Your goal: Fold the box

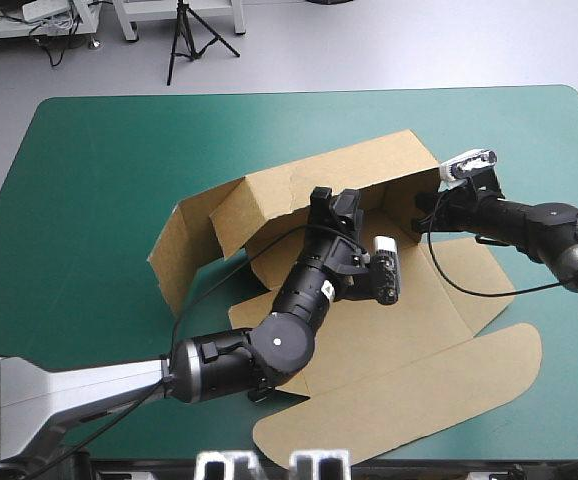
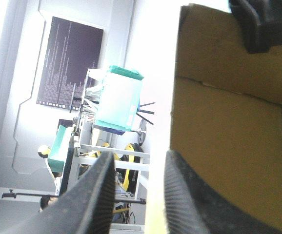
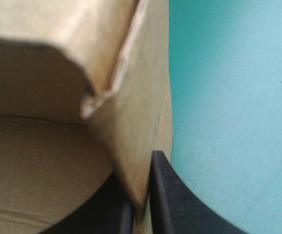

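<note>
The left gripper (image 2: 140, 163) stands open, its 2 black fingers (image 2: 94, 195) apart with only the room showing in the gap. A raised wall of the brown box (image 1: 439, 330) runs just beside 1 finger, and I cannot tell whether that finger touches the board. Seen from above, this gripper is held sideways, high over the box close to the far wall, its tips hidden behind its own wrist. The right gripper (image 3: 140, 190) is pinched onto the box: its 2 fingers are nearly together with a standing sheet of board between them, and 1 finger is mostly hidden behind that sheet. It grips at the right end of the far wall, where a side flap meets it; up close that corner is blurred and hard to read. In the left wrist view a black shape, cut off, sits over the wall's rim farther off. The box lies near the middle of the table's teal-green cover (image 1: 89, 180), half formed. Its far wall and left wall stand up, leaning, while the near panel with its rounded flap lies flat toward the table's near edge. The left arm crosses over the box and hides much of its floor.
</note>
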